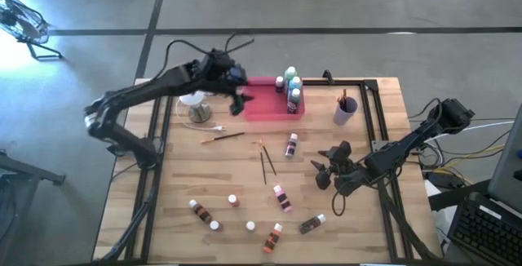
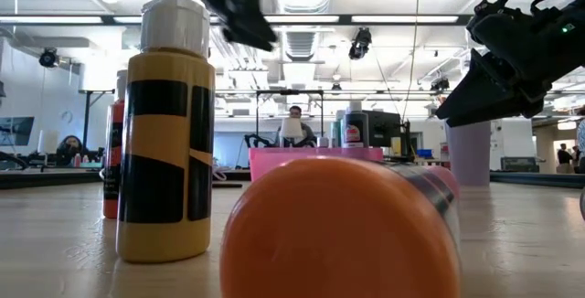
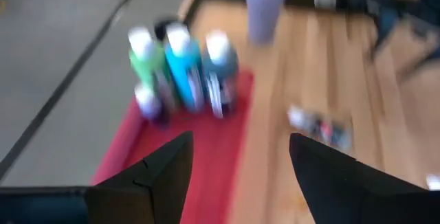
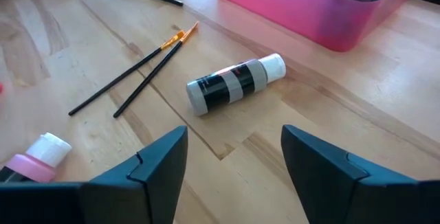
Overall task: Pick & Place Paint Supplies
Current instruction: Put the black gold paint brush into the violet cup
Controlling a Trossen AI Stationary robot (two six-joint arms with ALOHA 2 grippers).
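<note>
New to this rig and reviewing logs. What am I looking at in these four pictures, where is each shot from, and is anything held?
Two dark robot arms work at a wooden table. One picture looks straight down from above, one sits level with the tabletop, and one rides on each arm's wrist.

The left tool hangs open and empty over the pink rectangular plastic tray, which already holds a few upright white-capped bottles. The right tool is also open and empty, above a grey striped bottle lying on its side.

Loose on the wood: more small white-capped paint bottles, thin dark-handled paintbrushes and a lilac cup. A white globe lamp stands beside the tray.
</note>
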